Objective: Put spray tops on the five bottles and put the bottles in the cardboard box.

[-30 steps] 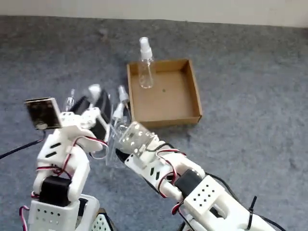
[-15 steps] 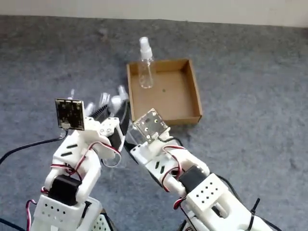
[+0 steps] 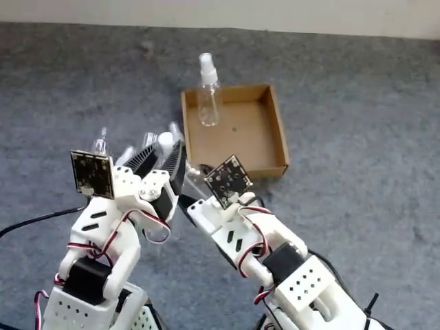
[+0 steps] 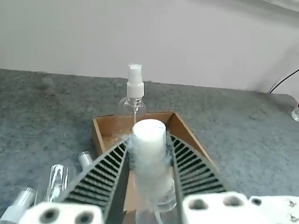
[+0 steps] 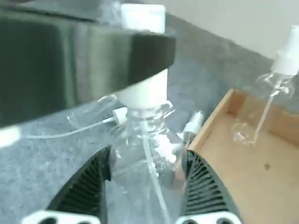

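Note:
My left gripper (image 4: 148, 142) is shut on a white spray top (image 4: 149, 163), whose thin tube hangs down into a clear bottle (image 5: 140, 168). My right gripper (image 5: 147, 156) is shut on that bottle's body and holds it upright just left of the cardboard box (image 3: 240, 148). The spray top (image 5: 142, 88) sits at the bottle's neck; whether it is screwed tight I cannot tell. In the high view both grippers meet near the box's front left corner, the left gripper (image 3: 159, 152) over the right one. A capped bottle (image 3: 208, 93) stands at the box's far left wall.
Several loose clear bottles and spray tops (image 4: 58, 175) lie on the grey carpet left of the box. One loose top (image 5: 194, 121) lies close to the box wall (image 5: 219, 116). The carpet to the right of the box is open.
The left arm has swung right toward the box and brought the spray top over the bottle. The right arm has risen a little.

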Robot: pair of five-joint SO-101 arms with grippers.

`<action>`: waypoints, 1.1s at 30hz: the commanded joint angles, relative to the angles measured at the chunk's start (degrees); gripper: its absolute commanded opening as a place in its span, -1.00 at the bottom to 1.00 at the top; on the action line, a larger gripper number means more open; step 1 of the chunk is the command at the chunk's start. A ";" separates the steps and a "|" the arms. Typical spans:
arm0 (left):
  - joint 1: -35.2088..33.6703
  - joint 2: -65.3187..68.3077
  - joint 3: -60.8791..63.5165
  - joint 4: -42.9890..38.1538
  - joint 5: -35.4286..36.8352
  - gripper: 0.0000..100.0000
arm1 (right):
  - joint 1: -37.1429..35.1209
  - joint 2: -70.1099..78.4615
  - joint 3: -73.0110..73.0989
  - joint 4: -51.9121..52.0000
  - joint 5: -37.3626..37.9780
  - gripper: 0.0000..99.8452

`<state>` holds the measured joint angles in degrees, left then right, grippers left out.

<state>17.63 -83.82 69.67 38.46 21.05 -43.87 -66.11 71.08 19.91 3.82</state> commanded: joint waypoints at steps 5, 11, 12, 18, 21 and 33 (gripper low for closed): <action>9.19 0.57 3.03 1.32 -6.95 -0.99 | 1.36 -4.35 -2.68 -2.07 -0.44 -0.99; 9.01 0.57 2.51 1.49 -7.12 -0.99 | 1.54 -4.44 -2.59 -2.07 -0.35 -0.99; 8.92 0.57 1.98 1.58 -7.12 -0.97 | 1.54 -4.44 -2.59 -2.07 -0.26 -0.99; 6.81 0.13 -2.07 6.15 -9.49 -0.71 | 3.47 -4.18 -2.51 -2.07 -0.26 -0.99; 4.97 0.04 -4.18 8.53 -9.67 -0.71 | 5.05 -4.18 -1.71 -2.07 -0.26 -0.99; -0.22 -0.04 -5.05 8.88 -13.19 -0.72 | 7.52 -4.00 -1.01 -2.42 -0.09 -0.99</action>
<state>18.59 -83.74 66.68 47.08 8.57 -38.77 -68.22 71.25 19.65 3.82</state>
